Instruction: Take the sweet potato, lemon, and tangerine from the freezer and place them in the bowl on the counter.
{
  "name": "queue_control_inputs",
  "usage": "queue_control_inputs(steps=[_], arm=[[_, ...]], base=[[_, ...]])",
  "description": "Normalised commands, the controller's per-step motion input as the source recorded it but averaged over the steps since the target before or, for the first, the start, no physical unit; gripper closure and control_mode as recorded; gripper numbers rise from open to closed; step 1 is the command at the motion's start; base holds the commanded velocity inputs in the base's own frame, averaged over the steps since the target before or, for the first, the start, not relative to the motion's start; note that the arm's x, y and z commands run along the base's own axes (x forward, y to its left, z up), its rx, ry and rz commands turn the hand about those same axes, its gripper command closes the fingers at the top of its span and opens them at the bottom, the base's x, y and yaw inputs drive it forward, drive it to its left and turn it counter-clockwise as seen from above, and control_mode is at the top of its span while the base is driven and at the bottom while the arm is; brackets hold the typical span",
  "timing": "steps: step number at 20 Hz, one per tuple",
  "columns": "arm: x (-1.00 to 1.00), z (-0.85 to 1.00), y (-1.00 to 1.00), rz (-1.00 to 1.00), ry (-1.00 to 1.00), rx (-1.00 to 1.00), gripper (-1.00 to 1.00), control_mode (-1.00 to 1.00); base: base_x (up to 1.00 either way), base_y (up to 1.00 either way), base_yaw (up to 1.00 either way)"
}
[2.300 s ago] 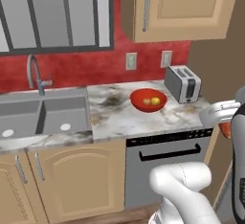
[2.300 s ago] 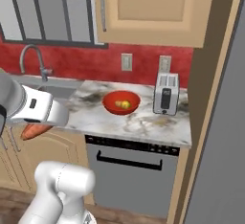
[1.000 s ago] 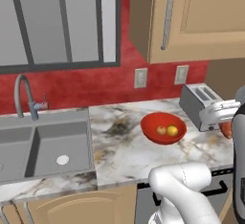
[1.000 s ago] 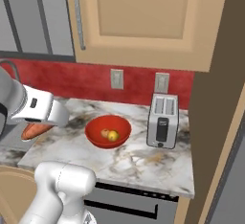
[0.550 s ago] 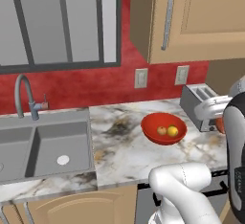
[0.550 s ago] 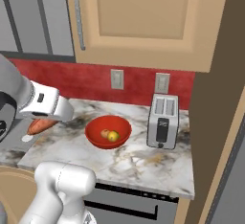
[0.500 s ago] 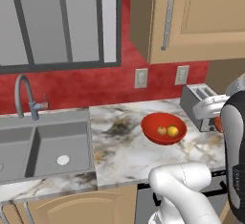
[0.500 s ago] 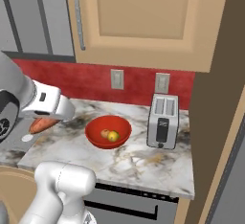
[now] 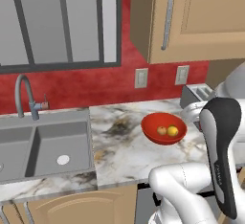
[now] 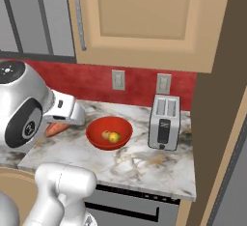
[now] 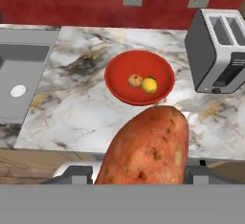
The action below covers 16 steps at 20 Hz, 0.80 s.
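On the marble desk (image 11: 91, 113) you are seeing one red bowl (image 11: 117, 86), and it is holding two small fruits that are lying side by side and touching: one tangerine (image 11: 135, 80) at nine o'clock and one lemon (image 11: 150, 85) at three o'clock. In the hand view, at six o'clock of the bowl, one sweet potato (image 11: 148, 151) is looming large; your tool (image 11: 143, 177) is gripping it, its fingers closed against the potato's sides at the bottom of that view. The potato is hanging above the desk's front edge, not yet over the bowl. In the right base view you are seeing it poke out as an orange-red tip beneath the white hand, at nine o'clock of the bowl and apart from it. One silver toaster (image 11: 217, 50) is standing at three o'clock of the bowl, close by but not touching. One double sink (image 9: 45, 144) with one curved faucet (image 9: 24, 96) is lying well away at nine o'clock. Two wall outlets (image 10: 118, 80) are sitting on the red backsplash at twelve o'clock.
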Motion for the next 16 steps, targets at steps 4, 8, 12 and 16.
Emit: queue_control_inputs(steps=[4,8,12,16], arm=[[0.21,-0.61,0.00,0.00,0.00,0.00,1.00,-1.00],[0.29,-0.35,0.00,0.00,0.00,0.00,1.00,-1.00],[0.53,-0.07,0.00,0.00,0.00,0.00,1.00,-1.00],[0.52,-0.08,-0.03,0.00,0.00,0.02,1.00,-1.00]], base=[[0.00,0.00,0.00],[0.00,0.00,0.00],[0.00,0.00,0.00],[0.00,0.00,0.00]])
